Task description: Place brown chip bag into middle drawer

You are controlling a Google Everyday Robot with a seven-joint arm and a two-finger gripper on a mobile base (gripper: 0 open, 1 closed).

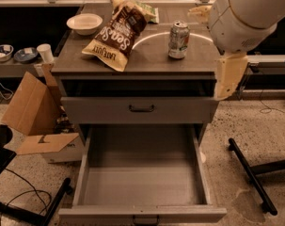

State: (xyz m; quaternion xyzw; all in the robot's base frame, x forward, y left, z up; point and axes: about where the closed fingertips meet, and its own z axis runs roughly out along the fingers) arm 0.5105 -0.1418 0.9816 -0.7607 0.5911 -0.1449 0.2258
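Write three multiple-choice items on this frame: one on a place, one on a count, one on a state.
1. Where does the brown chip bag lie?
A. on the counter top
B. inside the pulled-out drawer
C. on the floor by the cardboard box

2. How many cans stand on the counter top?
A. none
B. one
C. three

3. What state is the middle drawer in?
A. shut
B. pulled out and full of bags
C. pulled out with nothing in it

Answers:
1 A: the bag rests on the counter top, near the white bowl.
2 B: a single can stands there, right of the bag.
3 C: its grey floor shows bare from front to back.
The gripper hangs by the right edge of the counter top, apart from the bag.
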